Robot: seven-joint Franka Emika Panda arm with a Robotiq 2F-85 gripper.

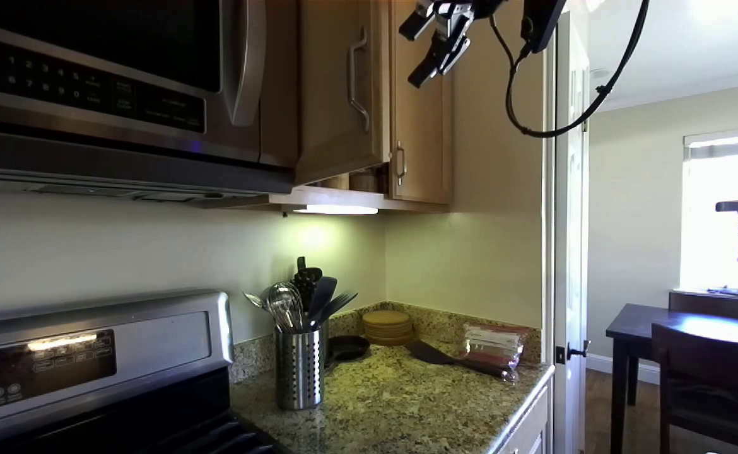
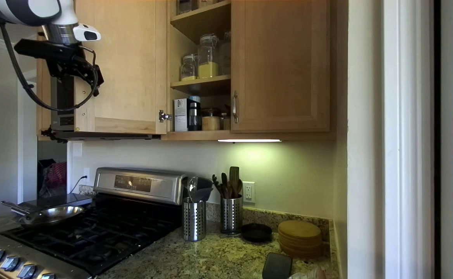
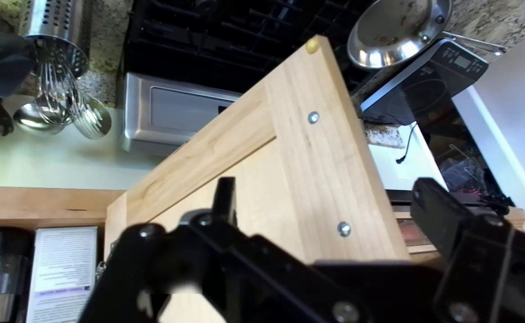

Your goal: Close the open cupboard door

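The cupboard door (image 1: 331, 101) of light honey-brown wood stands open, its silver bar handle (image 1: 357, 82) facing an exterior view. Its inner face (image 2: 124, 66), hinged beside the open shelves, shows in an exterior view. In the wrist view the door (image 3: 298, 179) shows its inner face, screws and free edge; its handle is hidden there. My gripper (image 3: 325, 186) is open and empty. One finger appears over the inner face, the other past the free edge. The gripper also shows in both exterior views (image 1: 412, 55) (image 2: 96, 91), near the door's free side. I cannot tell whether it touches.
A closed neighbouring cupboard door (image 2: 280, 69) is beside the shelves, which hold jars (image 2: 208, 58) and a box (image 2: 180, 114). The microwave (image 1: 236, 145) is on the door's other side. Below are the stove (image 2: 95, 224), a pan (image 2: 56, 213) and utensil holders (image 2: 194, 221).
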